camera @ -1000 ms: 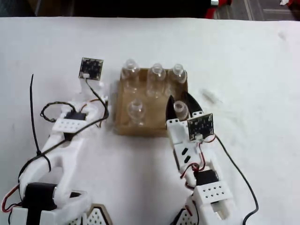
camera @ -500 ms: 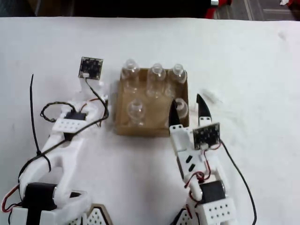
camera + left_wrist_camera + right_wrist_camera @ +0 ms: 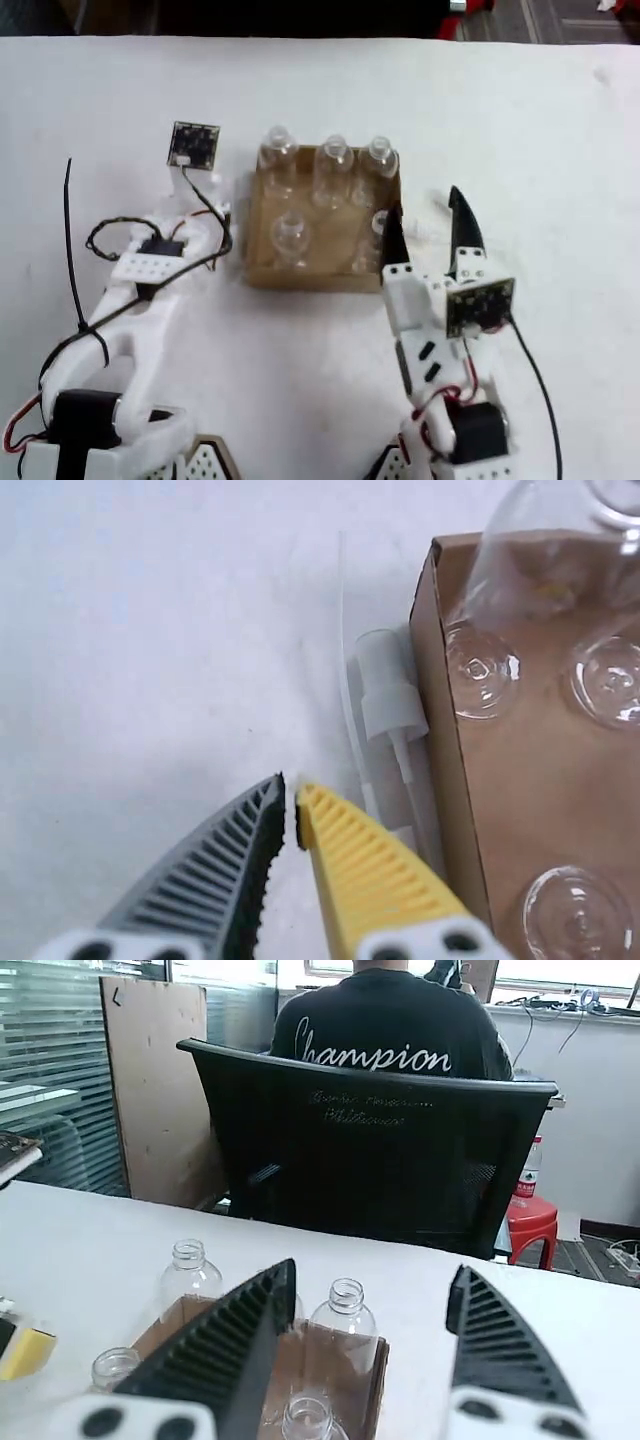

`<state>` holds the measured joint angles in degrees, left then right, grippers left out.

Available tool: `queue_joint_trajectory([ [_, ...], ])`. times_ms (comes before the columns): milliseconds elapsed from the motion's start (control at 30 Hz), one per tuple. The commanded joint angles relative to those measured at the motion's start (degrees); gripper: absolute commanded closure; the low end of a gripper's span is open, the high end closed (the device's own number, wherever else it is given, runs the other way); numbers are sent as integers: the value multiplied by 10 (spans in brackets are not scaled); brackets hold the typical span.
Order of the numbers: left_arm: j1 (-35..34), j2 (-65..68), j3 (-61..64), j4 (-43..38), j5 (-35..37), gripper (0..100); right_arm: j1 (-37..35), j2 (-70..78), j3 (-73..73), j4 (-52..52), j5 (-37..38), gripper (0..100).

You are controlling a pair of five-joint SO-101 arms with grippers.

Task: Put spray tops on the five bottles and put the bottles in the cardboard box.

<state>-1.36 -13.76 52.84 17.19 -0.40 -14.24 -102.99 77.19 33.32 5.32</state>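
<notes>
I count five bottles, one cardboard box and several spray tops. Nearest me, my right pincer is spread wide and grips nothing. One tip hangs at the box's near right corner beside a bottle, the other over the table. My left pincer is clenched tight on nothing, its tips near a spray top. From my left wrist, that top lies flat on the table against the box's outer wall. From my right wrist, farther off, the bottles stand upright in the box, necks uncapped.
</notes>
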Motion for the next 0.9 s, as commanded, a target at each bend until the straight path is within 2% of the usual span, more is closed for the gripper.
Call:
queue_joint_trajectory([
  [0,3,-2,-3,-12,-6,976,16,-4,-111,115,-5,776],
  [100,2,-2,-3,-11,-6,976,38,-4,-113,153,-5,830],
  [233,1,-3,-2,-10,-6,976,102,-4,-93,169,-5,994],
  [300,-8,-4,-2,-10,-5,976,145,-4,-67,160,-10,953],
  [400,-17,-6,-2,-10,-3,976,210,-4,3,97,-70,966],
  [500,-22,-7,-4,4,-3,976,260,-3,101,-35,-135,981],
  [567,-27,-7,-5,12,-3,976,271,-3,168,-138,-139,967],
  [633,-30,-8,-6,14,-4,976,269,3,198,-198,-129,963],
  [867,-45,-8,-6,15,-5,976,254,10,197,-175,-127,961],
])
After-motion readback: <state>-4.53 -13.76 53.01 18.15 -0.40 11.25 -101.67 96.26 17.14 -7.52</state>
